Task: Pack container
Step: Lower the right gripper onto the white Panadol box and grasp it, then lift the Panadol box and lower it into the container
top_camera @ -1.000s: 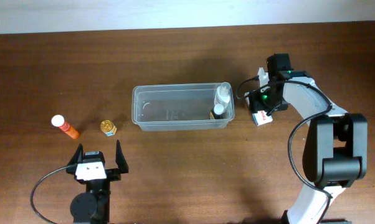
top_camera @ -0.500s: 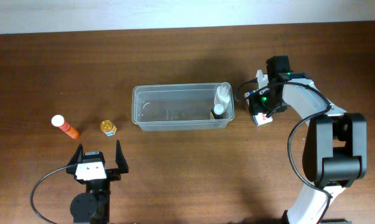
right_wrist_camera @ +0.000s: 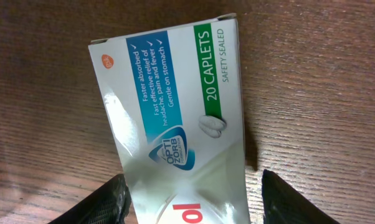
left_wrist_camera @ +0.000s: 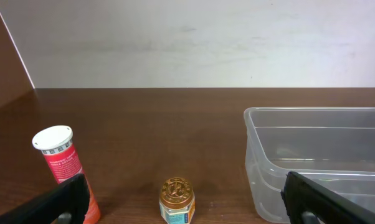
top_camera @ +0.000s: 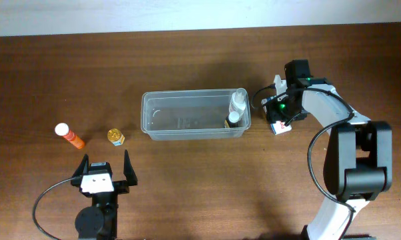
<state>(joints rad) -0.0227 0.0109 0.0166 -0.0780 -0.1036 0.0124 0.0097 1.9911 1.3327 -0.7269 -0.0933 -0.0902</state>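
One tube (top_camera: pixel 69 135): orange with a white cap. It stands upright at the far left of the table (top_camera: pixel 187 193), with bare wood all around it.
One jar (top_camera: pixel 116 137): small, with a gold lid. It stands just right of the tube and does not touch it.
One left pincer (top_camera: pixel 106 160): spread wide and holding nothing. It sits near the front of the table, with the tube and jar a bit beyond it. Nothing is between its two fingers.
One container (top_camera: pixel 194 133): a clear tub with round corners, in the middle of the table. Its long sides run left to right. There is a strip of bare wood between it and the jar. Most of its floor is bare, from the left end almost to the right end.
Two bottles (top_camera: pixel 238 100): both small, both inside the container at its right end, close together. One is pale with a white cap. The other is darker and sits nearer the front wall.
One box (right_wrist_camera: pixel 175 124): white, blue and green, and it says 20 caplets. It lies flat on the wood just right of the container, with a small gap between them.
One right pincer (top_camera: pixel 278 115): low over the box, with one finger on each side of it. The fingers are apart. A dark gap shows beside the box's right edge.
Open room: there is wide bare wood in front of the container and behind it, up to the table's back edge by the pale wall (left_wrist_camera: pixel 187 37).
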